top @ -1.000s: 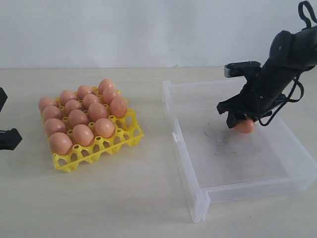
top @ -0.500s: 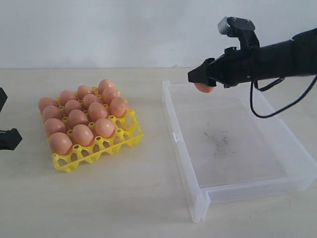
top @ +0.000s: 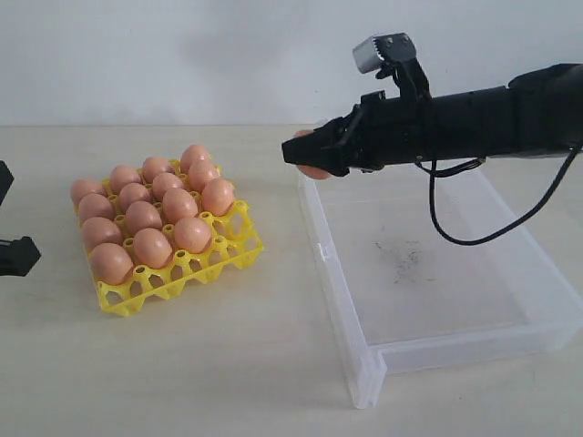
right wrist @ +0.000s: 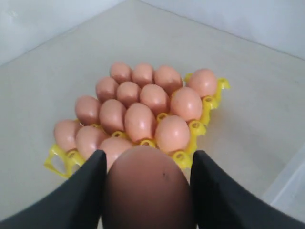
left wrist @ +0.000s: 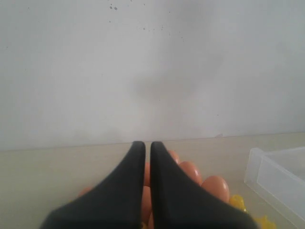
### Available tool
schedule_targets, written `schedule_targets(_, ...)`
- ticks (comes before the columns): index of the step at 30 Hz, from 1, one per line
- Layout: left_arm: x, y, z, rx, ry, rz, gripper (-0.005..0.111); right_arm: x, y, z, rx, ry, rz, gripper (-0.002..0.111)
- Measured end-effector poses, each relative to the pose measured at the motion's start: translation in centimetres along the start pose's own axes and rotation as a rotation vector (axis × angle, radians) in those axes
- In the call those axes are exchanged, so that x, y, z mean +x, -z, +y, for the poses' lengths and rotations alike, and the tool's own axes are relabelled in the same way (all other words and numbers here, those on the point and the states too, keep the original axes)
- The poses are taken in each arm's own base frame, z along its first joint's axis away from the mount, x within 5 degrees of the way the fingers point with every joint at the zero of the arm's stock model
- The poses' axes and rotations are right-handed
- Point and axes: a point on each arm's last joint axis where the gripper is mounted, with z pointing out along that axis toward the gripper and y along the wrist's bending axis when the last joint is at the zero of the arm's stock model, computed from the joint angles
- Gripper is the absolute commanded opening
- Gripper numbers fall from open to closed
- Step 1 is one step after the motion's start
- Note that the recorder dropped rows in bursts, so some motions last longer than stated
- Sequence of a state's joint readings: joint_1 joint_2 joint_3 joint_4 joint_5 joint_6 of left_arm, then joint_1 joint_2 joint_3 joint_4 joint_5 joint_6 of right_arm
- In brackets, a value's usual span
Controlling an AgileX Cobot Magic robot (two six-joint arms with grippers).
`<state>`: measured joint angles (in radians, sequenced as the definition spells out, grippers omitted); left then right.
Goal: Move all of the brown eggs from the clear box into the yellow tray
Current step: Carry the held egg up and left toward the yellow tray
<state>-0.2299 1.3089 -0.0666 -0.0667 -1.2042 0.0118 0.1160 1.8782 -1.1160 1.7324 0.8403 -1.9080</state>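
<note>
My right hand [top: 297,157] pinches 1 egg [right wrist: 147,191] in the air above the box [top: 364,364] wall nearest the tray [top: 239,248] (nearly full) on the counter [top: 273,364]. My left hand [left wrist: 148,149] is pressed together.

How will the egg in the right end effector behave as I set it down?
The egg looks smooth and rounded, so it may slip in the right end effector if grip loosens. Likely brittle shell: avoid squeezing harder. Set outside a yellow tray cup, it would probably roll.
</note>
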Motion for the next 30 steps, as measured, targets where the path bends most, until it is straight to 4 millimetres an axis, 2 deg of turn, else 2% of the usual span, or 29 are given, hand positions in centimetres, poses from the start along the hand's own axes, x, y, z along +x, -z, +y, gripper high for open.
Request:
schedule_targets(4,0.0,0.0,0.0,0.000,0.000,0.000,0.004,-2.9,1.7,1.7,0.019,0.078,-0.059,0.000)
schedule_targets(6,0.0,0.0,0.0,0.000,0.000,0.000,0.004,-4.7,3.2,2.2,0.114,0.140,-0.082,0.000)
schedule_targets(9,0.0,0.0,0.0,0.000,0.000,0.000,0.004,-6.9,5.8,2.2,0.357,0.216,-0.086,0.000)
schedule_targets(11,0.0,0.0,0.0,0.000,0.000,0.000,0.004,-8.0,8.0,1.5,0.591,0.246,-0.063,0.000)
schedule_targets(14,0.0,0.0,0.0,0.000,0.000,0.000,0.004,-8.5,11.3,0.3,0.952,0.269,0.023,0.000)
schedule_targets(16,0.0,0.0,0.0,0.000,0.000,0.000,0.004,-8.3,12.9,-0.3,1.118,0.271,0.089,0.000)
schedule_targets(18,0.0,0.0,0.0,0.000,0.000,0.000,0.004,-7.7,13.8,-0.6,1.211,0.264,0.145,0.000)
schedule_targets(24,0.0,0.0,0.0,0.000,0.000,0.000,0.004,-4.0,13.4,-0.7,1.191,0.238,0.264,0.000)
schedule_targets(27,0.0,0.0,0.0,0.000,0.000,0.000,0.004,-3.4,13.6,-0.5,1.207,0.154,0.227,0.000)
schedule_targets(29,0.0,0.0,0.0,-0.002,0.001,0.000,0.004,-3.6,12.4,0.7,1.030,0.063,0.092,0.000)
schedule_targets(30,0.0,0.0,0.0,-0.002,0.001,0.000,0.004,-4.5,11.0,2.2,0.798,0.034,-0.017,0.000)
